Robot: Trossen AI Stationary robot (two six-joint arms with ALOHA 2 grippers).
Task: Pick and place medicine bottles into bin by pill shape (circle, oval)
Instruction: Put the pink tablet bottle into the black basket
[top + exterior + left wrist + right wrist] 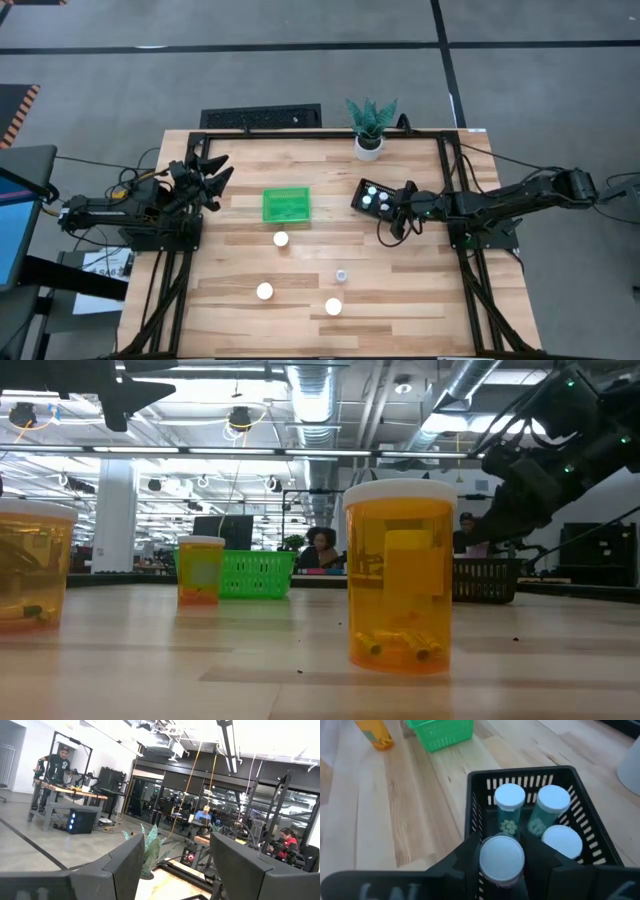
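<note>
My right gripper [398, 214] is shut on a white-capped medicine bottle [501, 859] inside the black bin [375, 197]. Three more white-capped bottles [509, 797] stand upright in that bin [475, 810]. The green bin [286, 204] sits at mid-table. Several bottles stand upright on the wood toward the near edge, among them one [281, 239] by the green bin, one [264, 291] and one [333, 306]; the low view shows an orange one close up [400, 575]. My left gripper [210, 175] is open and raised at the table's left edge. My right gripper pinches the bottle between its two fingers [465, 857], which stand on opposite sides of the body just below the white cap [501, 851]. The bottle is upright, cap up, and down inside the black bin. The cap hides the bottle's body and the place of contact.
A white pot with a green plant [369, 140] stands at the far edge, close behind the black bin. A black slab [262, 118] lies beyond the far edge. People sit in the room behind the table [322, 548].
</note>
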